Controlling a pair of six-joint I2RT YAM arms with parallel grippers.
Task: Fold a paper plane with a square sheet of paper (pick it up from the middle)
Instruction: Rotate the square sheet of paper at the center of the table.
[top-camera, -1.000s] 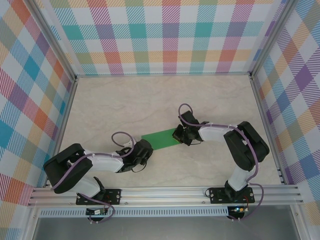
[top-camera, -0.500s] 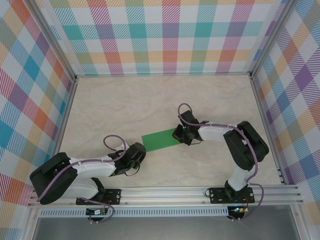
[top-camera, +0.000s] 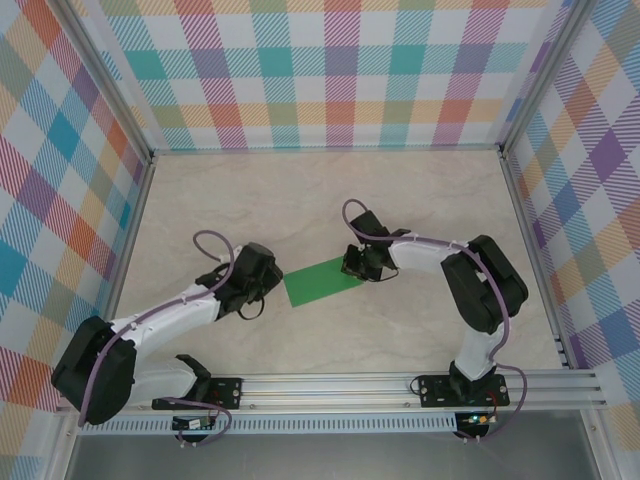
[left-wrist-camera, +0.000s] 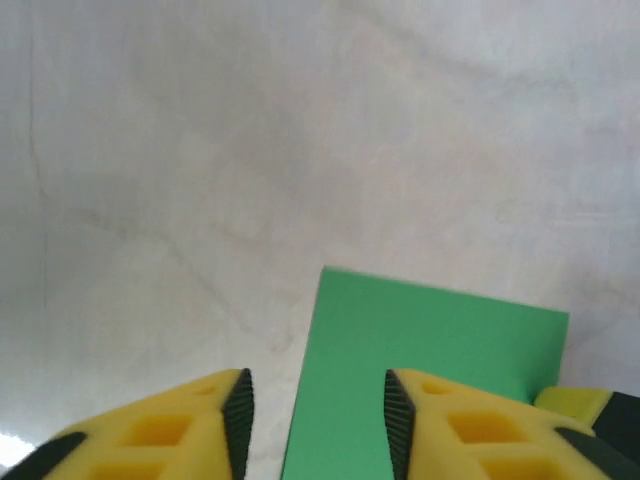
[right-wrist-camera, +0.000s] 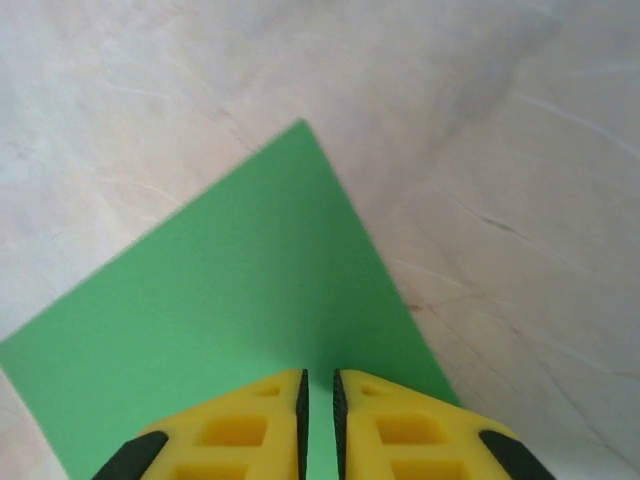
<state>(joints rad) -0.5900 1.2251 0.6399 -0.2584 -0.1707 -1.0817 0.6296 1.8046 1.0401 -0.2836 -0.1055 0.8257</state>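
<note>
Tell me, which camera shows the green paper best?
The top view: the paper lies flat on the table with almost its whole outline visible, though small. The right wrist view shows the paper larger, but the picture's edge cuts it off. The left wrist view catches one end of it.

Right gripper (right-wrist-camera: 320, 392) above green paper (right-wrist-camera: 235, 295)
</note>
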